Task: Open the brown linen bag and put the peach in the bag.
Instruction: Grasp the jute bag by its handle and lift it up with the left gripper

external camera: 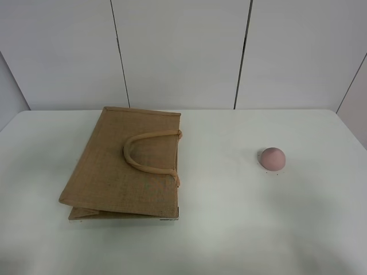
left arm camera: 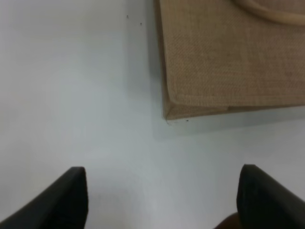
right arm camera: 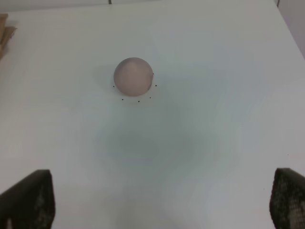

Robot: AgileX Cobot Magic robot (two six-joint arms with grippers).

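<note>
The brown linen bag point(external camera: 125, 166) lies flat and folded on the left half of the white table, its beige loop handles point(external camera: 150, 153) resting on top. Its near corner point(left arm camera: 228, 62) shows in the left wrist view, beyond my left gripper point(left arm camera: 162, 198), which stands open over bare table. The peach point(external camera: 273, 158), small and dusty pink, sits alone on the right side. In the right wrist view the peach point(right arm camera: 134, 76) lies well ahead of my right gripper point(right arm camera: 162, 200), open and empty. Neither arm shows in the high view.
The white table point(external camera: 218, 229) stretches wide around both objects, with its far edge meeting a pale panelled wall point(external camera: 183, 51). A corner of the bag point(right arm camera: 5, 29) peeks into the right wrist view.
</note>
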